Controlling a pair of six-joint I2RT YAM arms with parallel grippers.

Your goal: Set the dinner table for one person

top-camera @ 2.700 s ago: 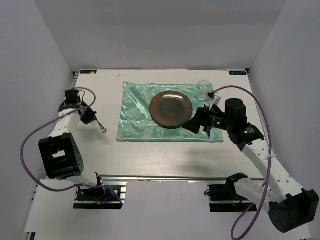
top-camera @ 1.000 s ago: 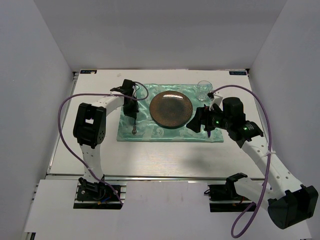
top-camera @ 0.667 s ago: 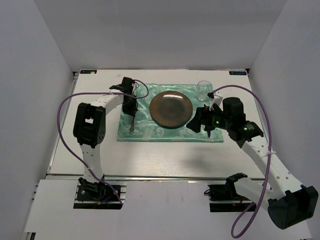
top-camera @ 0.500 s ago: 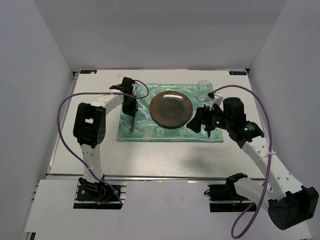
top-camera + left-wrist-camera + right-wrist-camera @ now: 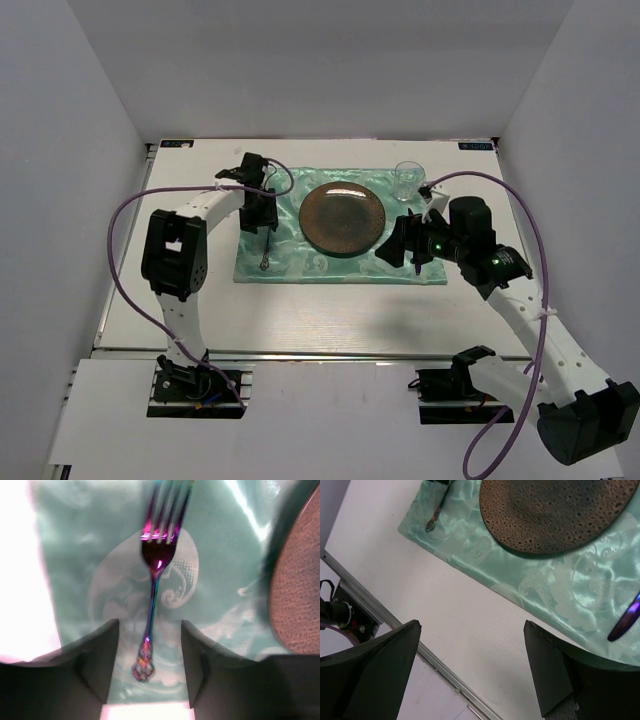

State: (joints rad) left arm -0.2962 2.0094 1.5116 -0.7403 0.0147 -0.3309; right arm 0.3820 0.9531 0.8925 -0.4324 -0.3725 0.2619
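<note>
The white dinner table [image 5: 300, 310] carries a mint-green cloth [image 5: 340, 262] with a brown plate [image 5: 342, 218] at its middle. An iridescent fork [image 5: 265, 252] lies on the cloth left of the plate, tines pointing away from me. My left gripper [image 5: 259, 218] hovers just above its far end. In the left wrist view the fork [image 5: 154, 585] lies flat, its handle end between the open fingers [image 5: 100, 655] with gaps on both sides. My right gripper [image 5: 392, 246] is right of the plate; its wrist view shows it [image 5: 472, 625] open over bare table.
A clear glass [image 5: 406, 180] stands at the cloth's far right corner. An iridescent blue-purple utensil [image 5: 625, 616] lies on the cloth right of the plate [image 5: 555, 510]. A metal rail [image 5: 330, 353] runs along the table's front edge. White walls close in three sides.
The left gripper has opened and let go of the fork, which now rests on the cloth; the gripper has moved right over the cloth and down. The right arm has barely moved.
</note>
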